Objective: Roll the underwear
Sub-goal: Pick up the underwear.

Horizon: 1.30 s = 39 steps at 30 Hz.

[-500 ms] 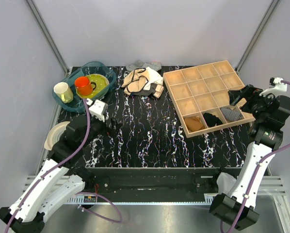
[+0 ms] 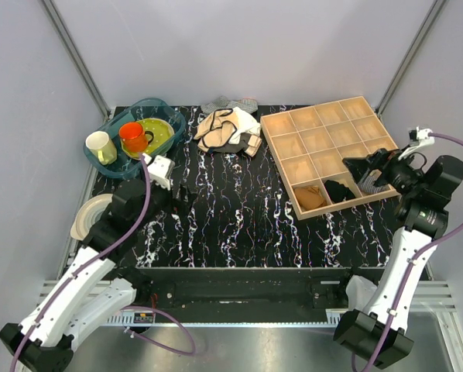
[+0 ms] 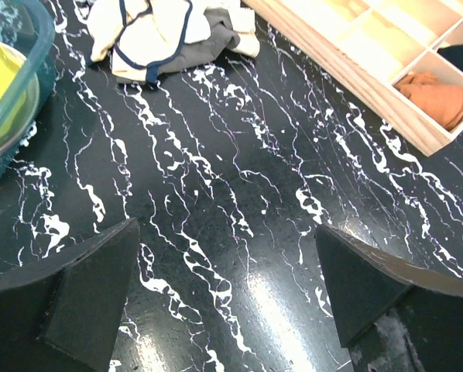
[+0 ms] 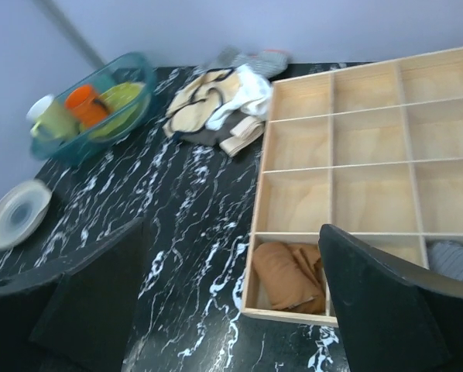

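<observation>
My left gripper [image 3: 224,298] hangs over bare counter [image 3: 239,170] near the left edge, fingers spread wide and empty. It is aimed toward the underwear [image 3: 150,35], which lies crumpled in the heap of clothes [image 3: 216,43] at the middle of the far edge, not yet flattened. My right gripper [image 4: 231,310], also spread and holding nothing, hovers over the wooden tray [image 4: 282,315] by the far right corner, probably waiting clear until the rolling starts.

Black marbled table [image 2: 239,217] carries a wooden tray [image 2: 318,139], teal tub [image 2: 177,122], white plate [image 2: 87,215] and clothes pile [image 2: 225,132]
</observation>
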Tool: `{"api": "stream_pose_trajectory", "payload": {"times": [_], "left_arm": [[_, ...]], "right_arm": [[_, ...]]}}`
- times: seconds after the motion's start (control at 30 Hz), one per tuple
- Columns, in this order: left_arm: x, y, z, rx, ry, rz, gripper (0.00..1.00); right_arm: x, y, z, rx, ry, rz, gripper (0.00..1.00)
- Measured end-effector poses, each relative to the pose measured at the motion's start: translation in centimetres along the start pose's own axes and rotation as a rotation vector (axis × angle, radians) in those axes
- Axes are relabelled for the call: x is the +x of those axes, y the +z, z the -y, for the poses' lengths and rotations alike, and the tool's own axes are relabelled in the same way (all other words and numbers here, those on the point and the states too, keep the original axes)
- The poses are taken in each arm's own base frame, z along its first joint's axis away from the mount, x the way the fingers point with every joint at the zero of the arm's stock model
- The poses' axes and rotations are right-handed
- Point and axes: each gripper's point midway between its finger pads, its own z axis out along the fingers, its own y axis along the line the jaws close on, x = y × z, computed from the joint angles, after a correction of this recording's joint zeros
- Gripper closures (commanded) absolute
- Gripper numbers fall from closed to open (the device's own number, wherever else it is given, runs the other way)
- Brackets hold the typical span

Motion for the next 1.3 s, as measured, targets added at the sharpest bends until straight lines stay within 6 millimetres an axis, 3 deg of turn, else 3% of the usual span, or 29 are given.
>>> {"api": "stream_pose_trajectory", "payload": {"times": [0.13, 0.4, 0.77, 1.1, 1.23, 1.3], "left_arm": [[1.0, 1.0, -0.1, 0.001, -0.006, -0.05, 0.01], [1.4, 1.9, 0.2, 0.014, -0.007, -0.083, 0.01], [2.1, 4.3, 0.4, 0.017, -0.047, -0.132, 0.01], [-1.7, 5.0, 0.3, 0.002, -0.057, -0.066, 0.01], [-2.2, 7.0, -1.3, -0.031, -0.08, -0.087, 0.01], [-2.5, 8.9, -3.2, -0.059, -0.125, -0.106, 0.01]], "right_arm": [[2.0, 0.1, -1.5, -0.143, -0.01, -0.04, 0.0], [7.6, 0.4, -1.2, -0.216, 0.041, -0.077, 0.0], [6.5, 0.0, -2.1, -0.248, -0.048, -0.032, 0.0], [6.6, 0.0, -2.1, -0.248, -0.066, -0.032, 0.0], [6.6, 0.1, -2.0, -0.248, -0.074, -0.032, 0.0], [6.7, 0.2, -1.8, -0.247, -0.07, -0.035, 0.0]]}}
